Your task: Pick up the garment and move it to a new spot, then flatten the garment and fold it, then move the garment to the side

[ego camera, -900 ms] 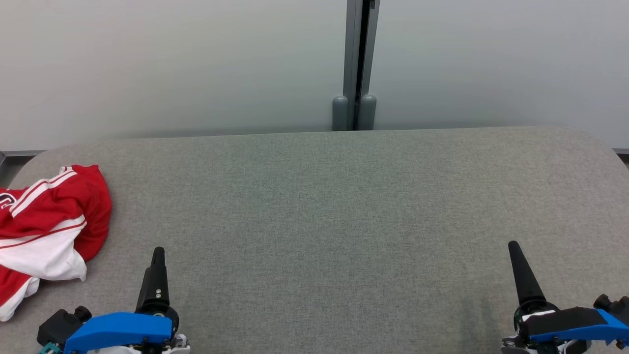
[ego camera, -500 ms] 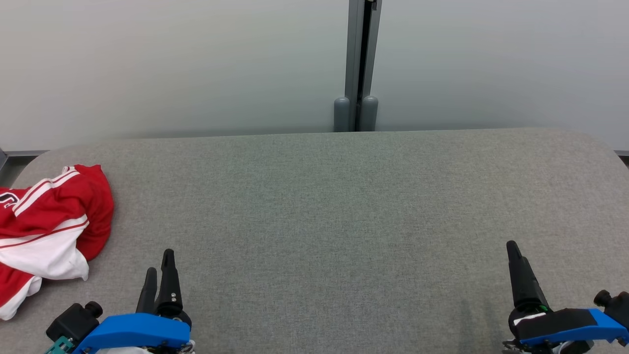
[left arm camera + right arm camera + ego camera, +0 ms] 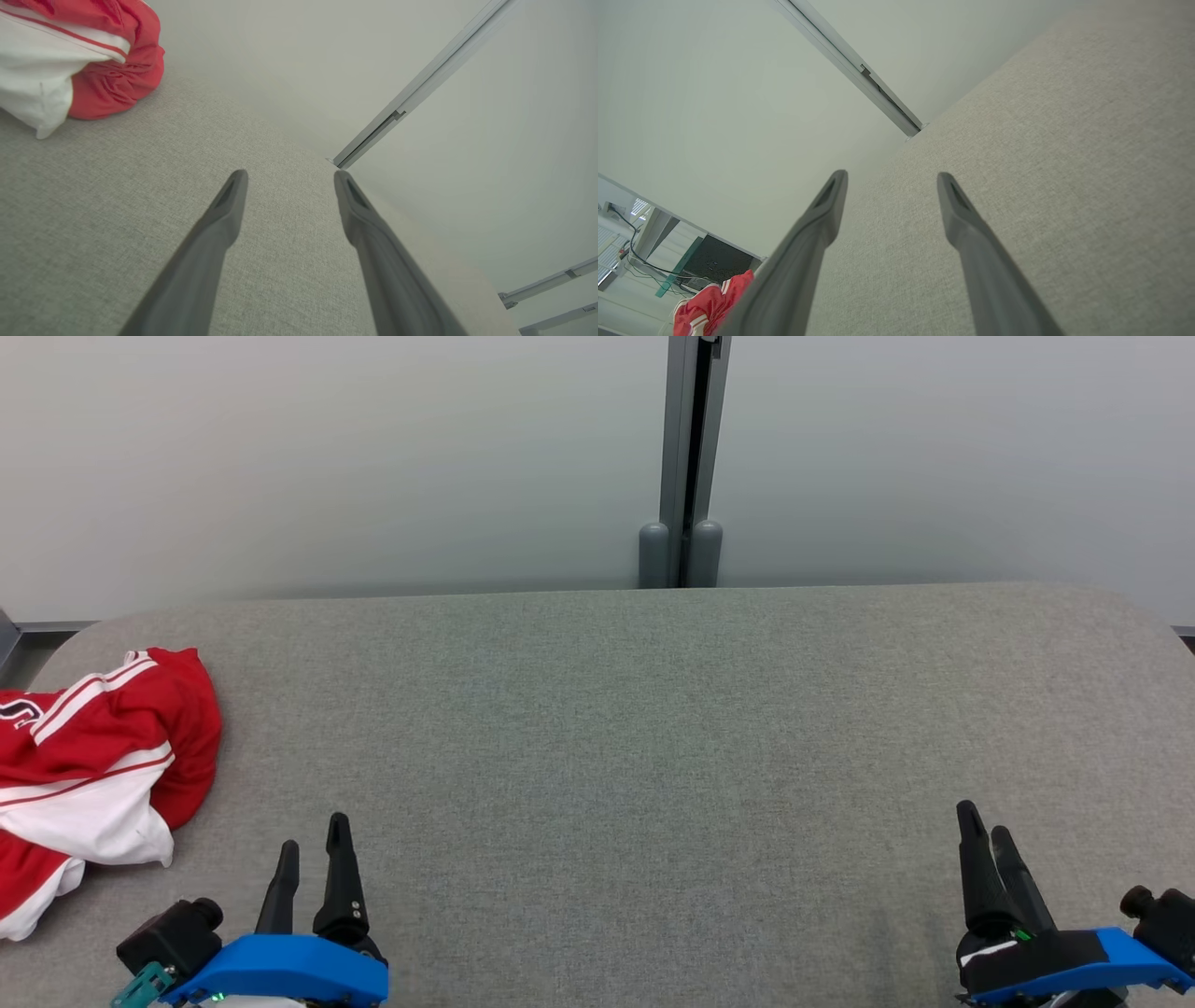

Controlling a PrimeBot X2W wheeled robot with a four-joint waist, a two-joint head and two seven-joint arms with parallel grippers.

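While scanning from 9 o'clock, find red-and-white garment [image 3: 103, 756] crumpled at edge of grey table [image 3: 607, 728]; at 7 o'clock, left gripper [image 3: 314, 832], 2 fingers apart, empty; at 5 o'clock, right gripper [image 3: 982, 818], 2 fingers apart, empty too.

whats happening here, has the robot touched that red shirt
A two-armed robot faces a grey table. A crumpled red and white garment lies at its left end, untouched. The left gripper and right gripper hover low by the near edge, jaws open and empty. The left one is closer to the garment; the pickup has not begun.
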